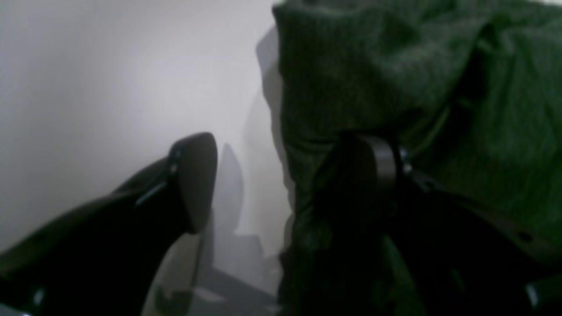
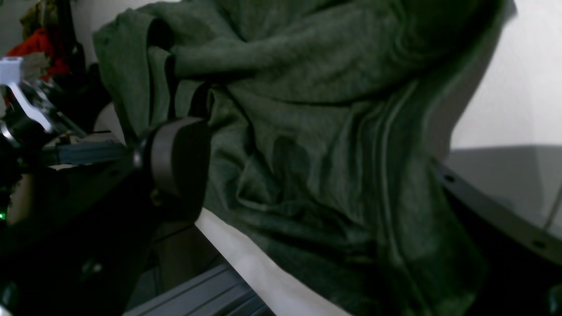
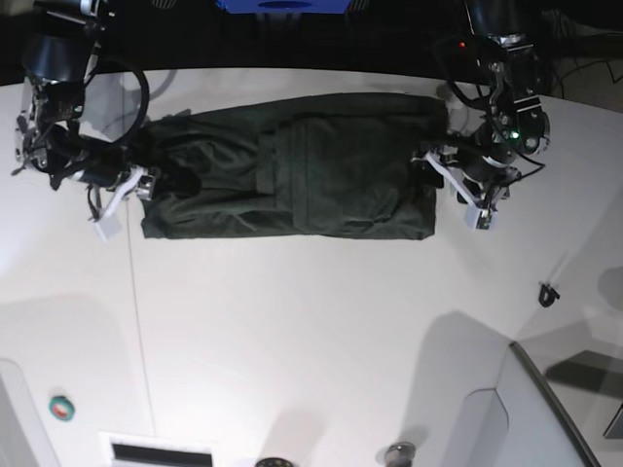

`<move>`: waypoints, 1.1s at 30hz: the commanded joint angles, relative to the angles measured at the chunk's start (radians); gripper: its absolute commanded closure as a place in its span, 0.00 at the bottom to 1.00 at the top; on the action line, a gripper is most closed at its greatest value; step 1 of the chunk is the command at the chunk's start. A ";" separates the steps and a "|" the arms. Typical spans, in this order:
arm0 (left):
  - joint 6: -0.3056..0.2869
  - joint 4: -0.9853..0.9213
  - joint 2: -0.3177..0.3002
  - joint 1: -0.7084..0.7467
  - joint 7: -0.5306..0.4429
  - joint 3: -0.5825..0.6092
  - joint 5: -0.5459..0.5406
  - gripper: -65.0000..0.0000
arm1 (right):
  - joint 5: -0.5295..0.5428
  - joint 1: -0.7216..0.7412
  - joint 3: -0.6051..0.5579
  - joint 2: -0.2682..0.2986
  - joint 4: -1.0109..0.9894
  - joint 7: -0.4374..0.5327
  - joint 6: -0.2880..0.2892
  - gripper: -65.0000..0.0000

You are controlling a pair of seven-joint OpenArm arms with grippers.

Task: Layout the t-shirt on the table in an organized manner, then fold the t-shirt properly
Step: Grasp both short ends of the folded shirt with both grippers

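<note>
The dark green t-shirt lies as a long, wrinkled strip across the far part of the white table. My left gripper is at the shirt's right end. In the left wrist view this gripper is open: one finger is over bare table, the other is against the t-shirt, and the cloth's edge runs between them. My right gripper is at the shirt's left end. It stands wide open with the t-shirt draped between its jaws, hiding the far finger.
A thin dark seam runs down the table's left part. A small round button sits near the front left, and a small black object lies at the right. A grey panel fills the front right corner. Clutter lies beyond the table edge.
</note>
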 commanded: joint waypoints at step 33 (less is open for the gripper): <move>-0.001 -0.102 -0.044 0.016 -0.132 0.124 -0.012 0.33 | -0.047 0.031 -0.140 -0.014 0.020 0.036 -0.011 0.99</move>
